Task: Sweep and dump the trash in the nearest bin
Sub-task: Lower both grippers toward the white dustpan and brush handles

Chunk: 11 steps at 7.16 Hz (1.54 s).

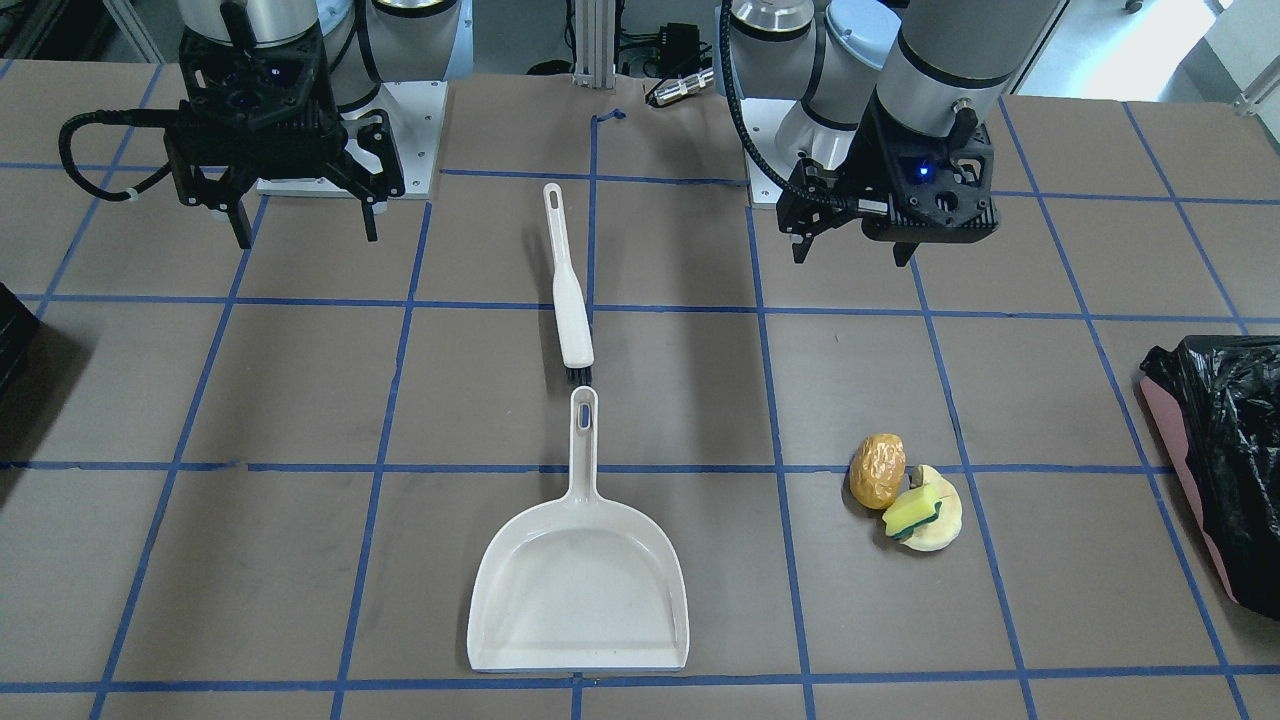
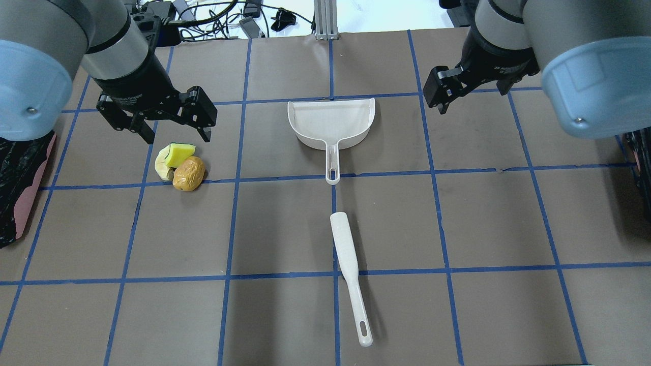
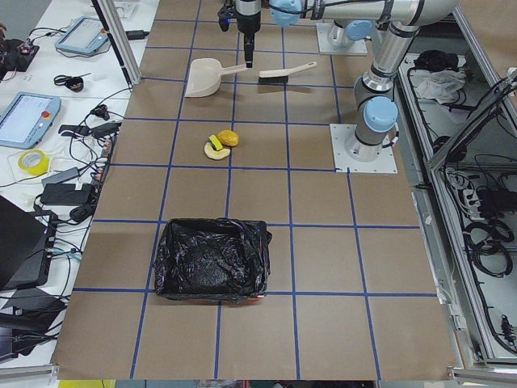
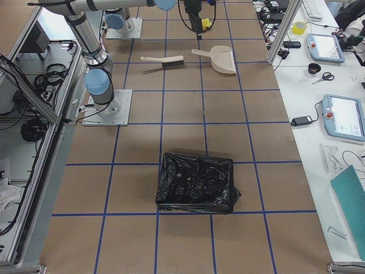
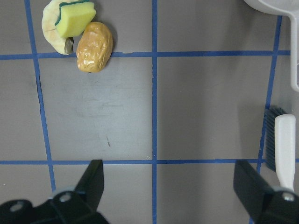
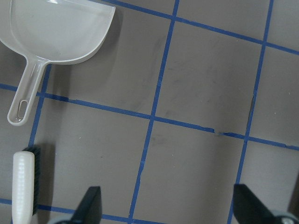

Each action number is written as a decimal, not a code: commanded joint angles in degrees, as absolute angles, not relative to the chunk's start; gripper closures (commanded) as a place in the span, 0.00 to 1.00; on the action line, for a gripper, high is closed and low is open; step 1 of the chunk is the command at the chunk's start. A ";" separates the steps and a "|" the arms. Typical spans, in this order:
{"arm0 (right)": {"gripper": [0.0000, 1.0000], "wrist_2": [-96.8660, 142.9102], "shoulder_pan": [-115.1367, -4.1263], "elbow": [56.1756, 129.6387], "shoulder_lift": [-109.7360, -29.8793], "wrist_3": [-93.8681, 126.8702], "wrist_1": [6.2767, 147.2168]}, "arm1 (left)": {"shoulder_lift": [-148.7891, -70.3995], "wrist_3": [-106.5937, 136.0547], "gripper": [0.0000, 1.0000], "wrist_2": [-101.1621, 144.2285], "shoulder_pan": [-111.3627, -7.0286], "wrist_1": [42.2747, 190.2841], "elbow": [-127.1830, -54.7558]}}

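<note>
Honestly, nothing was swept yet: left gripper [image 2: 179, 138] and right gripper [image 1: 305, 235] both hung wide apart, empty. Brush [image 2: 348, 274] lay just off the dustpan [image 2: 330, 122] handle, trash [image 2: 180, 166] sat off the dustpan's left-arm side, bin [image 2: 31, 189] beyond.

One fixed camera faces the robot [image 1: 400, 50] from across the surface [image 1: 300, 400] and looks steeply down; another looks forward and down from behind its shoulders. Both share the dustpan [image 1: 580, 590], brush [image 1: 568, 300] and trash [image 1: 880, 470]. Two high, distant cameras at the surface's ends look along it, the left-end one with the bin [image 3: 212, 259] nearest. Each wrist camera looks straight down from close above, the left claw [image 5: 168, 170] and right claw [image 6: 167, 193] edging the bottom.
</note>
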<state>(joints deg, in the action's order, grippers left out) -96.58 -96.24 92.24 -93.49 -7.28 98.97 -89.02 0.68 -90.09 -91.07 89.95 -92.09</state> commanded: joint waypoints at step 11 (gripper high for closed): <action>0.01 -91.08 -97.46 98.58 -91.67 -5.45 98.96 | -100.44 7.97 0.00 -90.00 -99.21 74.03 -91.32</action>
